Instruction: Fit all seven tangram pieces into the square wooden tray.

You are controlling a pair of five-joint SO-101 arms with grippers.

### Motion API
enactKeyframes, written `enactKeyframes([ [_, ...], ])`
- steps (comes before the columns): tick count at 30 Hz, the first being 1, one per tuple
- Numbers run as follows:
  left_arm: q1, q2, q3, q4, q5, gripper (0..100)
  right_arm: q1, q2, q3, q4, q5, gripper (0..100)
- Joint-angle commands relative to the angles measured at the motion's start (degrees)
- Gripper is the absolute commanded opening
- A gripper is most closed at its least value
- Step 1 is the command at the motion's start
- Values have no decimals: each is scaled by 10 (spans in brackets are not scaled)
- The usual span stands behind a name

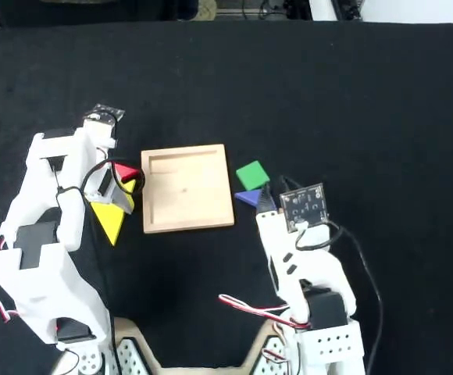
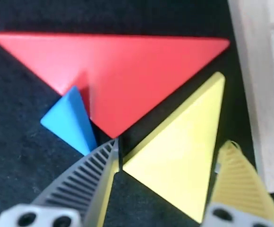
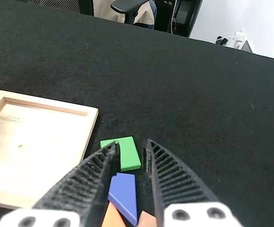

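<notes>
The square wooden tray [image 1: 187, 189] lies mid-table with nothing in it. Left of it, my left gripper [image 1: 119, 187] hangs over a red triangle [image 1: 126, 171] and a yellow triangle [image 1: 109, 219]. In the left wrist view the gripper [image 2: 172, 143] is open and straddles the yellow triangle [image 2: 179, 151]. The large red triangle [image 2: 113, 71] and a small blue triangle [image 2: 71, 120] lie just beyond it. My right gripper [image 3: 130, 144] stands open right of the tray [image 3: 33, 142], above a blue piece [image 3: 124, 191] and before a green square [image 3: 122, 152]. Orange pieces [image 3: 113, 215] peek out under its fingers.
The tray's pale rim [image 2: 257, 94] runs close beside the yellow triangle. The green square [image 1: 251, 174] and blue piece [image 1: 250, 197] sit just off the tray's right side. Black cloth covers the table; the far half is bare. Chairs and cables stand beyond the table's far edge.
</notes>
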Motion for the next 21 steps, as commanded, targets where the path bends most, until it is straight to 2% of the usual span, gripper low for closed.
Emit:
enactKeyframes([
  [1, -14, -9, -7, -2, 61, 359, -7, -47, -1, 3, 4, 96],
  [7, -16, -6, -7, 30, 65, 359, -7, -47, -1, 3, 4, 96],
  [15, -7, -4, -7, 30, 65, 358, -7, -47, -1, 3, 4, 96],
  [21, -5, -4, -2, 30, 65, 273, -7, -47, -1, 3, 4, 96],
])
